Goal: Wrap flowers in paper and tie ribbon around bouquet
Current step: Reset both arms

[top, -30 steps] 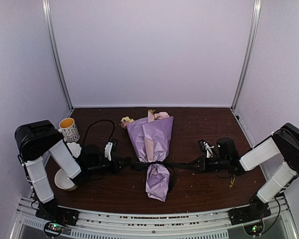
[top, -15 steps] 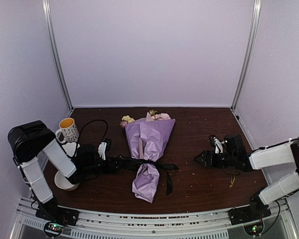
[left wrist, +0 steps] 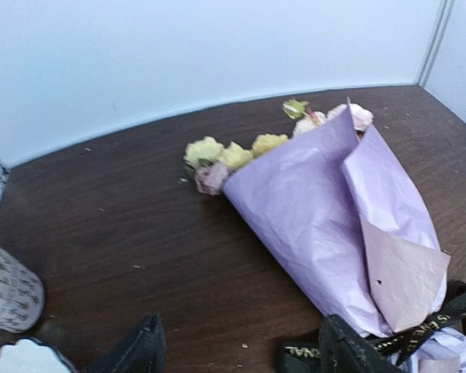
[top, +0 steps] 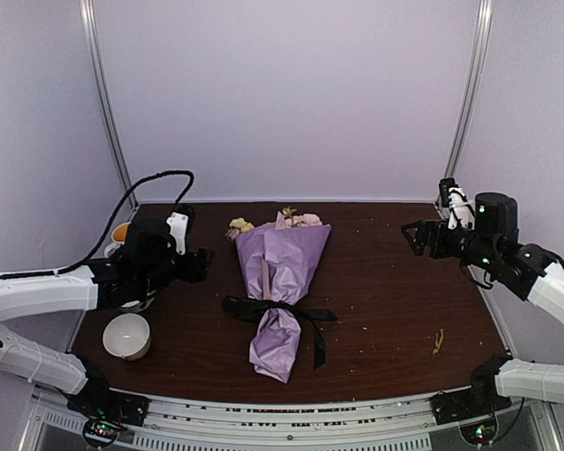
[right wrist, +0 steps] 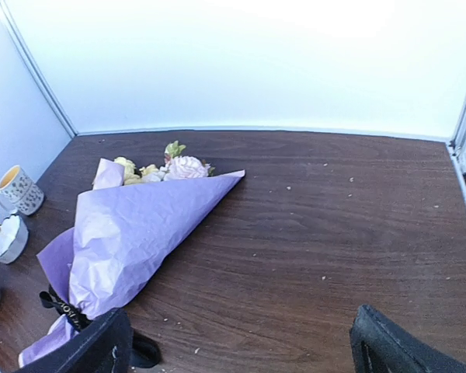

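Note:
The bouquet (top: 280, 282) lies in the middle of the table. Its lilac paper (top: 284, 256) forms a cone, with the yellow and pink flowers (top: 299, 219) poking out at the far end. The black ribbon (top: 280, 311) is tied round the narrow waist, and its loose ends lie on the table. My left gripper (top: 199, 264) hovers to the left of the cone, open and empty. In the left wrist view, this gripper (left wrist: 245, 334) sits near the paper (left wrist: 326, 210) and ribbon (left wrist: 419, 326). My right gripper (top: 415, 237) is raised at the far right, open and empty. The right wrist view shows this gripper (right wrist: 239, 330) well off the paper (right wrist: 132, 233).
A patterned mug (top: 122, 233) stands at the back left, partly hidden behind my left arm. A white cup (top: 127, 335) sits near the front left. Small plant scraps (top: 439, 340) lie on the right of the dark wooden table (top: 385, 310). Walls close in on three sides.
Both grippers have let go of the ribbon ends and opened. Each has risen and pulled back from the bouquet. The ribbon now lies slack, and the bouquet has shifted slightly left.

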`<state>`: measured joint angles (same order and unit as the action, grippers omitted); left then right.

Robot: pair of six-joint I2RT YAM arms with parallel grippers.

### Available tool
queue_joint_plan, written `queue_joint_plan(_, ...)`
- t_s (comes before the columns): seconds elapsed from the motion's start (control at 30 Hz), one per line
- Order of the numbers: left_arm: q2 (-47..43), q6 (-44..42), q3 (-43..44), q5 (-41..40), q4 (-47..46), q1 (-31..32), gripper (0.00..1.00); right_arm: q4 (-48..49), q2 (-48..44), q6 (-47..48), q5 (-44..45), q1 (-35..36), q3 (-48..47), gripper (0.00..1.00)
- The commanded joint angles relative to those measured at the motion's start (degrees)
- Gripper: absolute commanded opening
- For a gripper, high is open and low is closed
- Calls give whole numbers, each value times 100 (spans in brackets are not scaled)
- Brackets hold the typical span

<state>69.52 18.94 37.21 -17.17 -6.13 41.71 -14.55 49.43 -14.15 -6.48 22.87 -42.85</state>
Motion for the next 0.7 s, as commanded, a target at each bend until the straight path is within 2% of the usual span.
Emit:
queue_joint_plan(0.0, -429, -756, 494, -1464, 1140, 30, 72, -672, -109, 613, 651, -116, -404, 100)
queue_joint_plan(0.13, -404, -1204, 644, -1893, 1274, -105, 84, -499, -155, 599, 709, -489, -431, 100)
queue_joint_plan(0.27, -29, -1126, 879, -1808, 1562, -767, 89, -347, 28, 40, 363, -1484, -359, 100)
queue_joint_plan(0.33, 86, -1038, 882, -1515, 1552, -1188, 91, -471, 141, -149, 347, -1807, -358, 100)
queue_joint_plan(0.5, 7, -693, 550, -1274, 1244, -2181, 92, -580, 402, -286, 545, -2054, -152, 100)
queue_joint_plan(0.67, -322, -990, 59, -1617, 645, -2431, 94, -216, 508, -559, 396, -2164, 219, 100)
